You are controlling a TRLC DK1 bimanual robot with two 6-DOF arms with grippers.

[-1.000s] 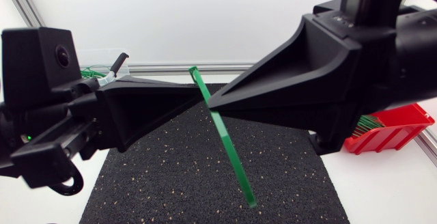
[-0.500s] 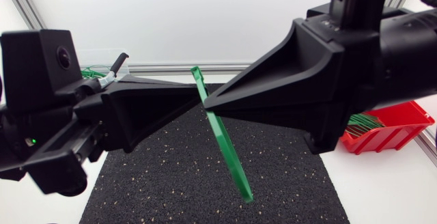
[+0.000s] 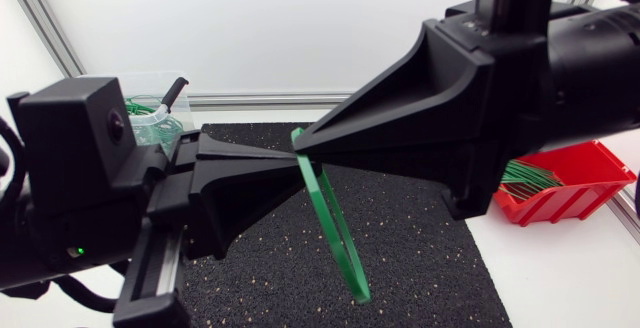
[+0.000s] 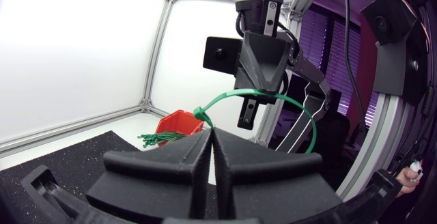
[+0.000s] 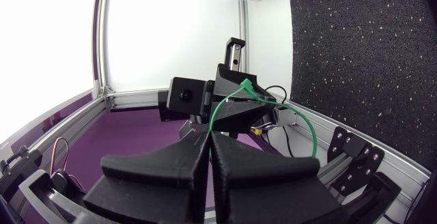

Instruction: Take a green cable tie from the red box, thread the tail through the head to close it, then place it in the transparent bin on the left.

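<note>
The tie (image 3: 335, 223) is a light, springy strip of plastic. It is stiff enough along its length to hold a curve, slick on its flat faces, and likely to twist or spring out of a loose pinch. We judge the best hold to be on the flat of the strap close to the head, where the bend is least, with the tail left free to feed. In the head view it hangs in the air over the mat (image 3: 430, 258), bent into a long narrow loop that runs from the pinch point near the middle down toward 5 o'clock. Its upper end sits where the two sets of jaws meet tip to tip. The left jaws are closed tight on it, with the tie's head poking out at their tips in the left wrist view. From there the strap arcs up to the right jaws at 12 o'clock, sweeps round toward 3 o'clock and drops behind the left jaws. The right jaws are likewise pressed together on the strap, which in the right wrist view leaves their tips and rises toward 12 o'clock. We cannot tell whether the tail has passed through the head. Further out in the head view, the red box (image 3: 590, 183), with spare ties (image 3: 530, 178) in it, lies at 3 o'clock on the counter (image 3: 560, 278). The bin (image 3: 150, 86) stands at 10 o'clock, well apart from the tie.
</note>
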